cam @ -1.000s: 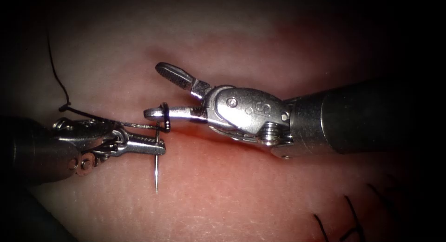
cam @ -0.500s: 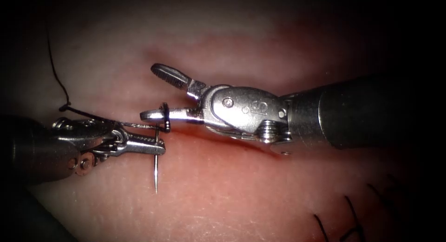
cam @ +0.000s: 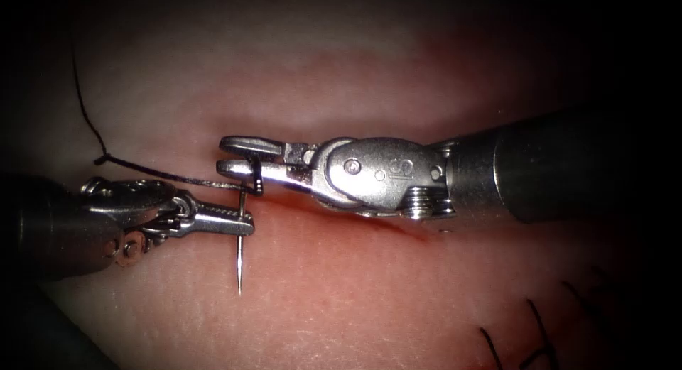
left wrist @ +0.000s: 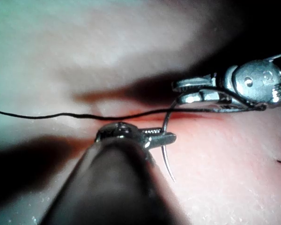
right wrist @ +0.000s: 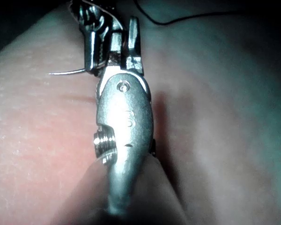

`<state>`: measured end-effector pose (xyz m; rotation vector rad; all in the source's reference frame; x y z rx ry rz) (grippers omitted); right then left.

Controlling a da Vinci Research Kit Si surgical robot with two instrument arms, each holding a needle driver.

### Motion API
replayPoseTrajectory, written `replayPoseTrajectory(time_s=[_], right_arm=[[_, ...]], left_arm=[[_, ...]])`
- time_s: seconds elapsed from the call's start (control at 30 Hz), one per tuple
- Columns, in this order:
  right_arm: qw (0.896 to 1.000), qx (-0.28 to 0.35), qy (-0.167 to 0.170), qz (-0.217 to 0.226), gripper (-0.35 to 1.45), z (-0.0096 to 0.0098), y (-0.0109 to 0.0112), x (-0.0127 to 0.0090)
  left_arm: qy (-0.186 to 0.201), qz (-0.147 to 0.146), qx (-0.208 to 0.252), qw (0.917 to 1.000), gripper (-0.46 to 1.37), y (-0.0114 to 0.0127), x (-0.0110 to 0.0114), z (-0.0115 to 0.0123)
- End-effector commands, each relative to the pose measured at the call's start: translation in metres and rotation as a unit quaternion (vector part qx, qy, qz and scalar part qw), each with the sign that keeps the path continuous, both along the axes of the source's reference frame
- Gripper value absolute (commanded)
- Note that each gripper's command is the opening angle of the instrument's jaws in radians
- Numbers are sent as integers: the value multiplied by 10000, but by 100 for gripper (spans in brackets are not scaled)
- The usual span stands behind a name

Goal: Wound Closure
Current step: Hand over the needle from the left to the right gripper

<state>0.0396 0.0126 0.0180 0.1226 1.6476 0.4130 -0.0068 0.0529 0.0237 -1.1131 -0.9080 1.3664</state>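
the tissue (cam: 398, 292) lies under everything, pale and pink, and the cut (cam: 334, 215) runs across it as a red line from beside my left tool away under the shaft of my right

my right tool (cam: 238, 155) reaches in along the upper edge of that cut. a second ago its jaws stood wide apart; now they have come together near the needle's swaged end, where the thread joins. they look clenched on that end, though from the endoscope i can't be sure how firm the hold is. my guess is this grip gives the needle a second hold

my left tool (cam: 238, 224) comes in opposite, clenched on the needle (cam: 240, 260) at about the middle of its curve, holding it crosswise. the point hangs free above the tissue below the cut, not in it at all

the thread (cam: 153, 172) trails from the needle's back end off to the left, over the upper tissue, kinks and climbs away; it lies slack

a few cut ends of thread (cam: 536, 338) stand near the lower right
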Motion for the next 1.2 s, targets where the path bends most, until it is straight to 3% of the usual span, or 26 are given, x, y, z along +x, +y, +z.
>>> replayPoseTrajectory(time_s=[0.03,0.07,0.13,0.2,0.27,0.33,0.57,0.6,0.77,0.83,0.9,0.97,1.1,1.2], right_arm=[[10000,2,-5,11,-35,0,0,-1],[10000,2,-4,8,-35,0,0,-1],[10000,3,0,2,-35,0,0,-2],[10000,3,5,-8,-35,0,0,-5],[10000,-22,2,-14,-35,0,1,-7],[9998,-181,-34,-20,-35,0,4,-15],[9982,-516,-196,212,-35,5,17,-29],[9963,-706,-383,297,-35,7,20,-31],[9915,-1097,-579,389,-35,14,27,-31],[9894,-1239,-633,407,-35,18,31,-31],[9870,-1382,-676,466,-35,23,35,-32],[9846,-1504,-706,536,-35,28,38,-33],[9802,-1694,-806,634,-35,38,40,-33],[9756,-1838,-968,708,-35,45,38,-33]], left_arm=[[122,-99,-206,9997,10,-2,-3,2],[235,-235,-314,9990,41,-1,-5,3],[309,-473,-475,9973,59,0,-10,5],[368,-495,-624,9961,78,0,-13,6],[396,-490,-685,9957,80,-1,-15,7],[445,-450,-847,9944,103,0,-16,7],[555,-442,-1005,9924,105,0,-15,7],[579,-442,-1030,9920,104,0,-14,7],[663,-457,-1082,9909,99,1,-9,8],[680,-432,-1105,9906,74,2,-6,9],[687,-417,-1096,9907,37,6,-4,12],[698,-408,-1085,9908,16,11,-3,16],[868,-501,-1108,9888,5,13,-1,26],[1086,-402,-1165,9864,-5,13,1,34]])
